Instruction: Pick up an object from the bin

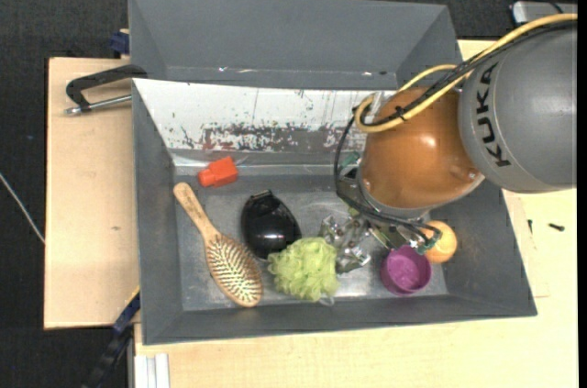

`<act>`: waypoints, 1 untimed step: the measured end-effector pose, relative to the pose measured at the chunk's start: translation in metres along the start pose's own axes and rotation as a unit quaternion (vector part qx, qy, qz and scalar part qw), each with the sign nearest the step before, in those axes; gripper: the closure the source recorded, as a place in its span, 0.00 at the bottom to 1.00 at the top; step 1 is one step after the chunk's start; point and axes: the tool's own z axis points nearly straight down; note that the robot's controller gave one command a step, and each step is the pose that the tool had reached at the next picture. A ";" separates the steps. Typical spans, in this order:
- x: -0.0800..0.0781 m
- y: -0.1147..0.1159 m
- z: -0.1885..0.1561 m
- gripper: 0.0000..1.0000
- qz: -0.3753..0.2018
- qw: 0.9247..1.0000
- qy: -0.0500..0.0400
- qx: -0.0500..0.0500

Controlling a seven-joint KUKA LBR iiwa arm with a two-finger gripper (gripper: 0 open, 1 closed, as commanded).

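The grey arm (525, 116) comes in from the right and bends steeply down into the bin (156, 221). Its rounded orange cover (413, 155) hangs over the right half of the floor, with yellow and black cables (429, 85) looped over the top. Below the cover the gripper (348, 254) is low, at or close to the floor near the front wall.

The gripper is a tangle of shiny metal half under the cover, and I cannot tell whether it is wide or narrow, nor whether anything is in it. The cover also hides the bin floor behind it.

The gripper sits between two things. A frizzy green puff (304, 270) lies just to its left, so near that the metal seems to meet the puff's edge. A small purple cup (405, 271) stands just to its right, mouth up. Behind the cup, partly under the wrist, is a small orange and yellow ball (443, 243).

Further left lie a glossy black rounded thing (269, 224), touching the puff, and a wooden hairbrush (222, 250), bristles up, handle pointing to the back left. A small orange block (217, 172) rests by the back wall, well apart from the rest.
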 end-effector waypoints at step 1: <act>-0.001 0.000 -0.017 1.00 0.000 1.000 -0.003 0.002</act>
